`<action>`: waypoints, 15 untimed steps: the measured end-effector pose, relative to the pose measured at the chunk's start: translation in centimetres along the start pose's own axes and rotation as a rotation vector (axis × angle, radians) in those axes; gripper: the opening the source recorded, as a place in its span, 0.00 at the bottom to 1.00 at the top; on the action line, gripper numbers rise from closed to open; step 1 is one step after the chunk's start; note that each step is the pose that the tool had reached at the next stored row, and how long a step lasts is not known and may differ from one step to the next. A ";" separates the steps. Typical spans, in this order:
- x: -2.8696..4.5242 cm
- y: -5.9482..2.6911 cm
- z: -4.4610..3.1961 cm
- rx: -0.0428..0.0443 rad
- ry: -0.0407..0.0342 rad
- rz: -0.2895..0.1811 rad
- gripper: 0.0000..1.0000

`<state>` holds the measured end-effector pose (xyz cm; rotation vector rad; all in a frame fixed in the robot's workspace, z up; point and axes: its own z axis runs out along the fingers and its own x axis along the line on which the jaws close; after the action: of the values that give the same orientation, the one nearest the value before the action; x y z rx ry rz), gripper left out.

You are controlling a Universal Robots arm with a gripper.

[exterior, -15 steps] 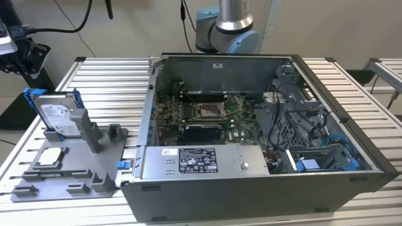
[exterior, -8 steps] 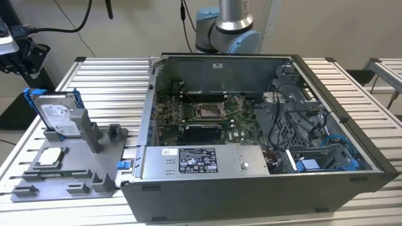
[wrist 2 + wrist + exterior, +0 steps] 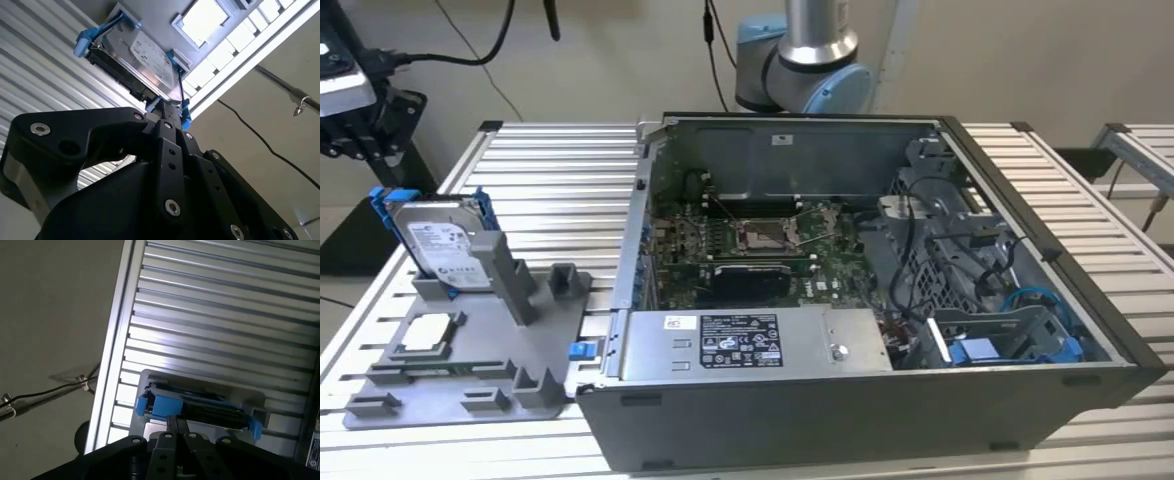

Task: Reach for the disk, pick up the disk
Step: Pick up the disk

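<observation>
In the exterior view, the disk (image 3: 438, 245), a flat rectangular silver-grey hard drive with a white label and a bright blue plastic bracket, stood upright on its edge in a slot at the far end of a grey plastic stand (image 3: 494, 370). A small square silver chip (image 3: 427, 335) lay flat on the stand, nearer the camera than the disk. The stand rested on a ribbed aluminium surface (image 3: 560, 170). A large open grey computer case (image 3: 854, 420) sat just beside the stand, on the exterior view's right. The silver and pale-blue arm (image 3: 807, 60) rose beyond the case, well apart from the stand.

In the second wrist view, the black claw (image 3: 169, 106) pointed at the stand with its two fingers pressed together and nothing between them. The disk (image 3: 145, 57) stood in the stand beyond the fingertips. I could not tell here whether the tips touched it. The chip (image 3: 202, 17) showed bright on the stand past the disk.

In the first wrist view, the claw (image 3: 176, 421) had its fingers together, aimed at the blue-framed edge of the disk (image 3: 205, 407) in the stand (image 3: 255, 401). A thin dark cable (image 3: 45, 390) lay on the floor beside the surface (image 3: 225, 315).
</observation>
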<state>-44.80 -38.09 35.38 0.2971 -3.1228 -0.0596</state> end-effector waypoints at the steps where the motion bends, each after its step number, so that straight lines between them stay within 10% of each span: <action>1: 0.00 0.00 0.00 0.0000 0.0006 -0.015 0.00; 15: 0.00 0.00 0.00 0.0002 0.0099 -0.260 0.00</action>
<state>-44.81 -38.09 35.38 0.6979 -3.0533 -0.0581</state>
